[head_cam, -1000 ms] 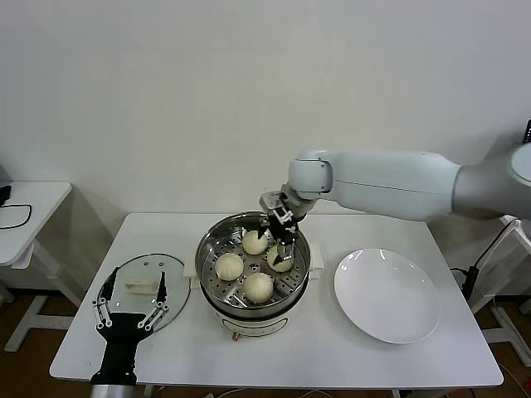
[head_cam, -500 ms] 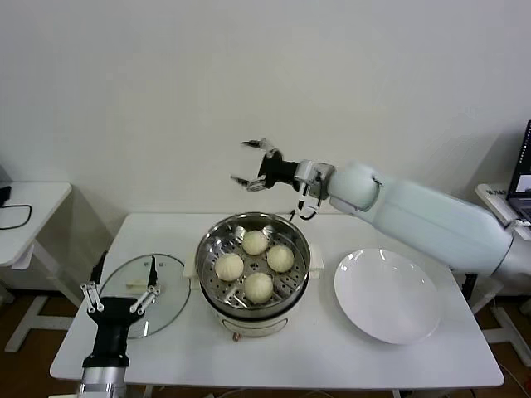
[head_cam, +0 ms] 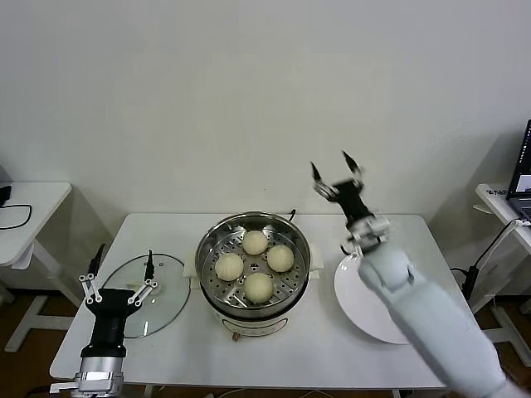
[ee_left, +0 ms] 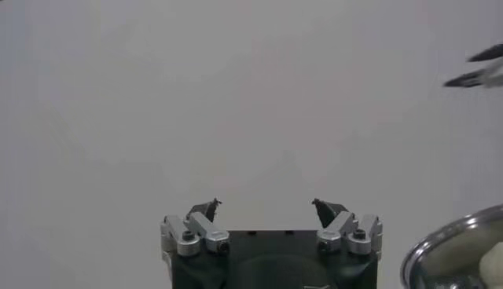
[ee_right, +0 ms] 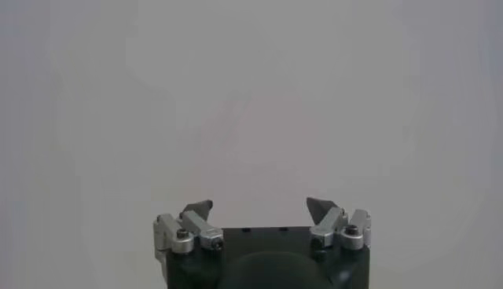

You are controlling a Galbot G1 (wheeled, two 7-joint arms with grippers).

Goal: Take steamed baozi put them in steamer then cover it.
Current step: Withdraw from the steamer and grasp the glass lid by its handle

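White table (head_cam: 465, 348) carries the steamer (head_cam: 253, 267) with four buns (head_cam: 258, 286) inside, and the glass lid (head_cam: 148, 286) lies just left of it, right under the wide-open left gripper (head_cam: 118, 279), while the right gripper (head_cam: 336, 172), open and empty, is raised well to the steamer's right.

right arm shell: smooth pale grey-white casing, rounded, widens toward the body
right wrist: short silver-grey joint section with small dark fittings, then a black neck
right gripper (head_cam: 336, 172): black palm block, thin dark fingers with pointed tips, silver linkage bars
left gripper (head_cam: 119, 269): black body, silver links, dark slim fingers
left wrist: black cylinder, silver-grey ring below it
finger hardware: bright metal knuckle blocks (ee_right: 184, 232) each side, round dark screw heads in them
palm front: matte black, row of tiny holes along the top edge, domed bulge in the middle
fingertips (ee_left: 324, 210): black, wedge-shaped
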